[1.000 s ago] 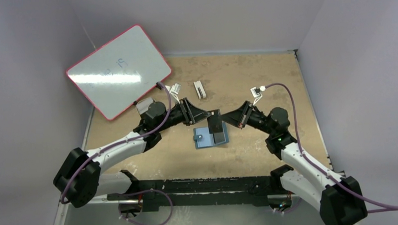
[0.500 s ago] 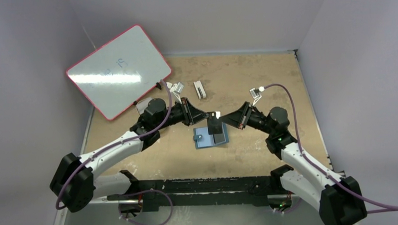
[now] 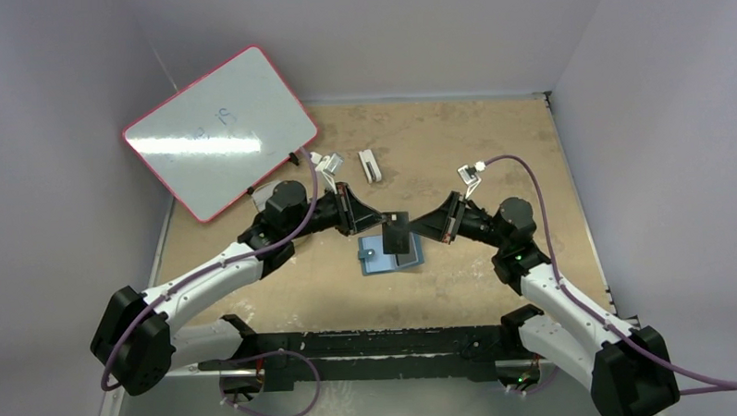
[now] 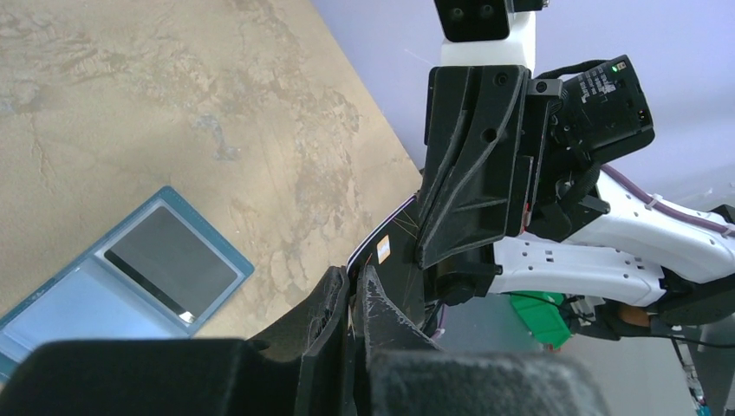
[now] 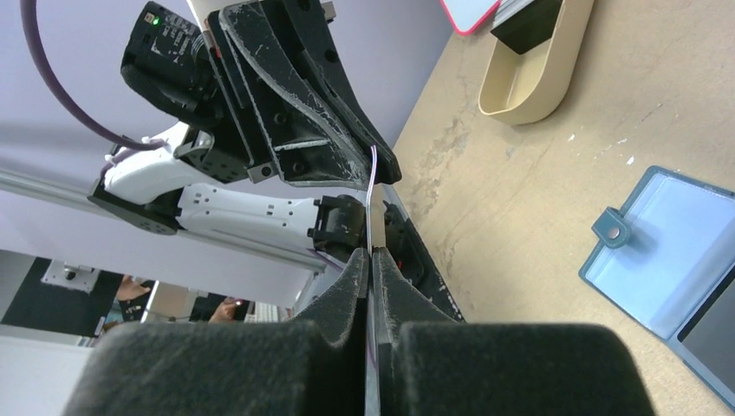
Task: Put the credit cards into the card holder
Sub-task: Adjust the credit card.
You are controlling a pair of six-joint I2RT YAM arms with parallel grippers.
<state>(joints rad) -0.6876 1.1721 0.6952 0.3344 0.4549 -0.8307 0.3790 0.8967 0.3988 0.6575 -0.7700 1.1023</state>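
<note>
Both the left gripper (image 3: 381, 218) and right gripper (image 3: 414, 228) pinch one dark credit card (image 3: 396, 235) above the open card holder (image 3: 374, 261).

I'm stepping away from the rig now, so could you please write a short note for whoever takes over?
Left gripper: shut on the held card.
Right gripper: shut on the same card's other edge.
Holder: open flat on the table, under the held card.
Done: one card sits in the holder.
Left: probably release one gripper, then slide the held card into the holder.
</note>
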